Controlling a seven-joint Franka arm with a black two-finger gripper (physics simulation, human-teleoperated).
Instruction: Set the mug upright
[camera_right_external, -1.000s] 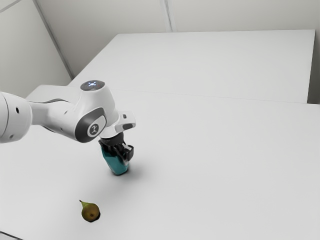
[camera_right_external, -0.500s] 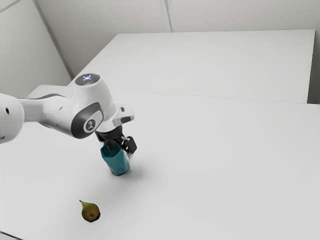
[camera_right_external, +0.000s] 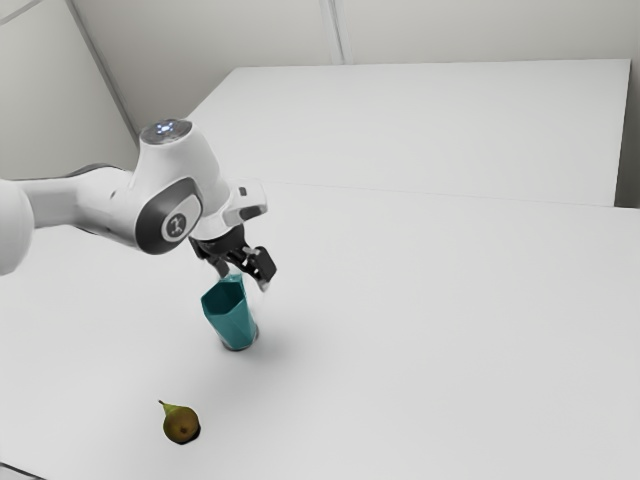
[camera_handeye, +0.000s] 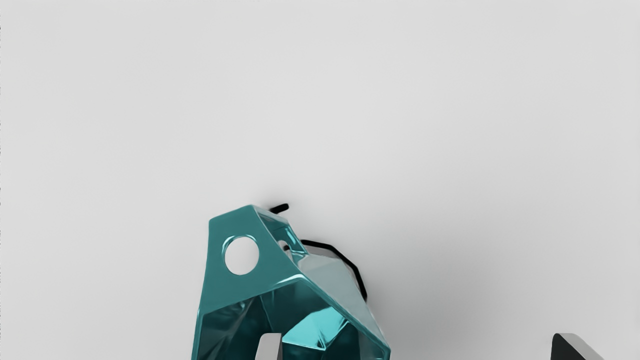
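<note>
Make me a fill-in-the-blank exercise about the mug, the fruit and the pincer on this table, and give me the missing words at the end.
1. The mug has its open end facing ____, not down.
2. The fruit on the table is a ____.
3. The fingers of the pincer stand ____, not pressed together.
4. Of the mug and the fruit, the one just below the pincer is the ____.

Missing words: up; pear; apart; mug.

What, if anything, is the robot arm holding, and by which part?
Nothing is held; the tool hangs open above the teal mug.
</note>
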